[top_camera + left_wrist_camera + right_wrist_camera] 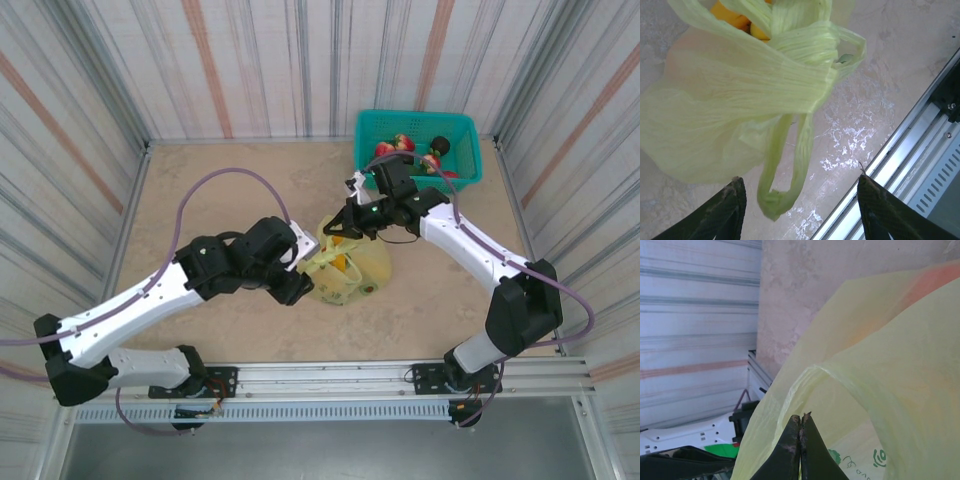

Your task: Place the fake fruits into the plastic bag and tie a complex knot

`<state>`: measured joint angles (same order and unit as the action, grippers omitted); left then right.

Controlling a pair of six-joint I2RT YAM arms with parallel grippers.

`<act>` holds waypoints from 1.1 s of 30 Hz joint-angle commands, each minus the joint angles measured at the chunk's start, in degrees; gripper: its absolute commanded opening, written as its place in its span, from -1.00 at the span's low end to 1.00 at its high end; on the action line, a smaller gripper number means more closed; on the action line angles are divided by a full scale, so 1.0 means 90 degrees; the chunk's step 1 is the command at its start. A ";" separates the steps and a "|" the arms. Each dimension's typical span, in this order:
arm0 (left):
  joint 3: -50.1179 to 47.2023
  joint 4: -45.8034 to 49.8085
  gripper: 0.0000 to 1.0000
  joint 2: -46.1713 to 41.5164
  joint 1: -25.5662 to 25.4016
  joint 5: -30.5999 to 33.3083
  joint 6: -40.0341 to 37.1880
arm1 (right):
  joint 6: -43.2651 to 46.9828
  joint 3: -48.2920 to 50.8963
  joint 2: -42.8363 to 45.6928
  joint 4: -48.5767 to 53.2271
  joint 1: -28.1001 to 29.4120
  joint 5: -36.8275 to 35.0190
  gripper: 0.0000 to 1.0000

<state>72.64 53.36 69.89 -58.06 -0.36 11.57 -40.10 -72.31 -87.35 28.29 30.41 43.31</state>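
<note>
— Where does the plastic bag [352, 262] lie from you?
— About the middle of the bench [220, 190], a little toward the near edge, between my two hands. My right hand [800, 416] is at the bag's top on the far-right side. Its fingers are pressed flat together, and I judge a fold of the thin film is pinched at the tips.
— And the other one?
— My left hand [800, 215] sits on the near-left side, fingers well apart, gripping nothing. The loose handle [769, 200] hangs out of the bunched mouth toward it. Its long axis runs from the bag into the gap between my fingers, with the loop's end closer to the left finger and touching neither.
— So which hand takes it?
— The left, I'd say: it is nearer, and the loop points at it.
— The fake fruits [730, 15]?
— Orange and yellow ones show inside the bag. Red and dark fruits [398, 148] lie in the teal basket [465, 125] at the far right corner.
— Any writing?
— Small green prints [880, 457] on the film, but no words I can read
</note>
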 commanded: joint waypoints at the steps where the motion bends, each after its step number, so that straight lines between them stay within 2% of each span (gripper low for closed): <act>1: 0.0280 -0.0151 0.17 0.0212 0.0045 -0.0033 -0.0138 | -0.0029 -0.0061 0.0118 -0.0007 0.0058 -0.0017 -1.00; 5: 0.0470 -0.0125 0.00 0.0452 0.0040 0.0434 -0.0156 | -0.0032 -0.0046 0.0144 -0.0014 0.0083 -0.0037 -1.00; 7: 0.0559 -0.0128 -0.19 0.0538 0.0040 0.0499 -0.0214 | -0.0037 -0.0023 0.0177 -0.0007 0.0085 -0.0066 -1.00; 12: 0.0591 -0.0093 -0.84 0.0591 0.0045 0.0353 -0.0271 | -0.0247 0.0088 0.0276 -0.0237 -0.0008 0.0018 -1.00; 14: 0.0525 -0.0099 -1.00 0.0505 0.0043 0.0323 -0.0260 | -0.0387 0.0150 0.0340 -0.0427 -0.0090 0.0015 -1.00; 25: 0.0008 0.0310 -1.00 -0.0178 0.0075 0.0365 0.0006 | -0.0246 0.0019 0.0482 -0.0159 -0.0610 -0.0235 -1.00; 30: -0.0968 0.0198 -1.00 -0.0794 0.0323 0.0295 0.0674 | 0.0060 -0.0046 0.0500 0.0205 -0.1046 -0.0956 -1.00; 33: -0.1725 -0.0067 -1.00 -0.1078 0.0490 0.0083 0.1389 | -0.0025 -0.0061 0.0379 0.0383 -0.1321 -0.1536 -1.00</act>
<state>61.87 51.75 62.35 -54.61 2.37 16.62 -41.39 -71.55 -84.31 28.88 20.64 36.86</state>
